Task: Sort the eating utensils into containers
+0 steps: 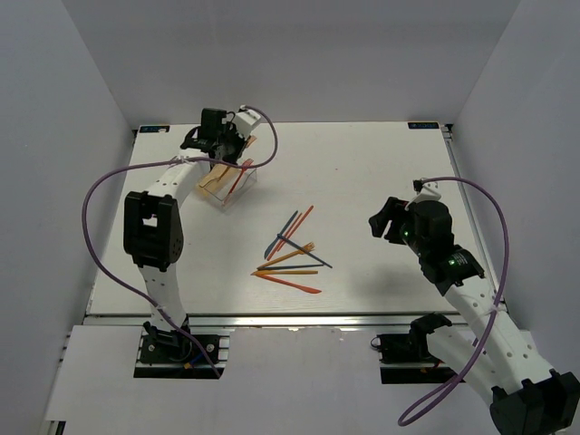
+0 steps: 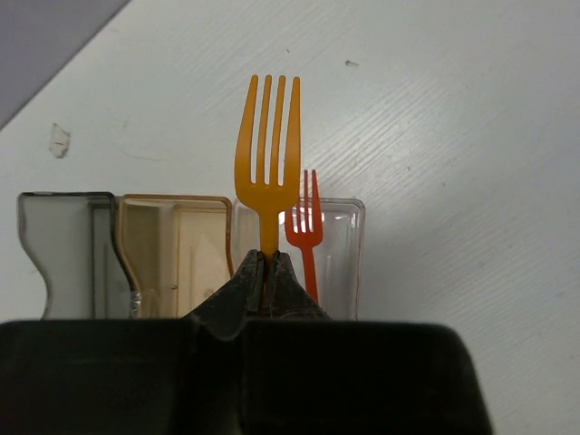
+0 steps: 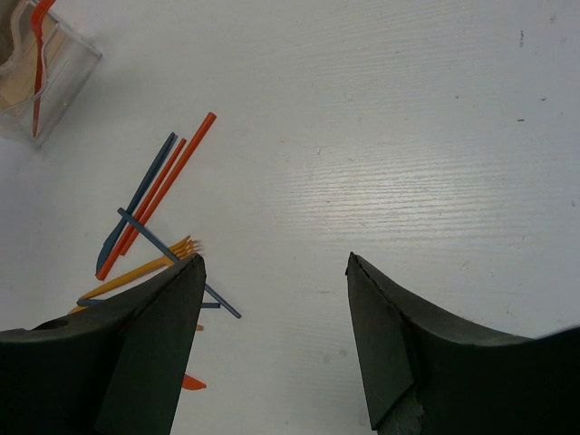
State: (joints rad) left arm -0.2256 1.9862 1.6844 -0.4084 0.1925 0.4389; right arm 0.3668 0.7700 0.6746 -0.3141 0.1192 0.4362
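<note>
My left gripper [image 2: 268, 258] is shut on the handle of an orange fork [image 2: 267, 149], tines pointing away, held above the clear bin [image 2: 340, 245] of the joined row of containers [image 1: 228, 184]. A red-orange fork [image 2: 305, 227] lies in that clear bin. The amber bin [image 2: 172, 249] and smoky grey bin [image 2: 63, 249] sit to its left. Several loose utensils [image 1: 292, 252], orange, red-orange and dark blue-grey, lie crossed mid-table and show in the right wrist view [image 3: 149, 208]. My right gripper [image 3: 275, 281] is open and empty, hovering right of that pile [image 1: 390, 222].
The white table ends in raised grey walls at the left, back and right. A purple cable [image 1: 95, 195] loops off the left arm and another [image 1: 494, 263] off the right arm. A small scuff mark [image 2: 59, 140] lies beyond the bins.
</note>
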